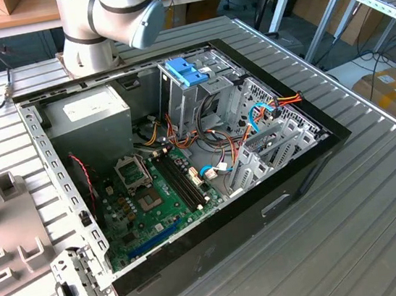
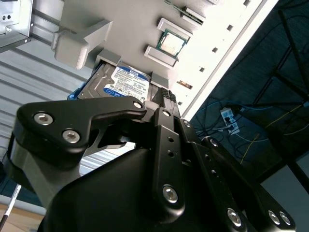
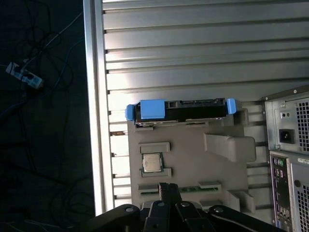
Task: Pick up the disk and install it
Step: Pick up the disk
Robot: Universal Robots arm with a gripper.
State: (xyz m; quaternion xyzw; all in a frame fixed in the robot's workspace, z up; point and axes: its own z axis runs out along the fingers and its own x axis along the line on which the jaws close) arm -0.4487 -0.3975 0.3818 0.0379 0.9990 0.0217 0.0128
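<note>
1. The end effector (image 3: 169, 192) comes in at the edge of the first wrist view. It is black and mostly cut off, and you cannot tell whether its jaws stand wide or narrow.
2. The disk (image 3: 181, 110) stands on edge straight ahead of the end effector and well apart from it. It is slotted into a grey holder (image 3: 193, 159) on the ribbed metal worktop (image 3: 193, 48).
3. Blue rails (image 3: 129, 112) cap both ends of the disk. The holder's slot hides its lower part.
4. In the second wrist view, the disk's white-and-blue label faces the end effector. The end effector's own black body covers the near edge of the disk.
5. A processor chip (image 3: 152, 163) lies flat in the holder, between the end effector and the disk.
6. Off to one side of the end effector is the rear panel of a computer case (image 3: 289, 145), cut off by the frame edge.
7. In the exterior view, the arm (image 1: 108, 17) runs out past the top edge. Below it the case lies open, with the green motherboard (image 1: 157, 197) partly hidden by cables.
</note>
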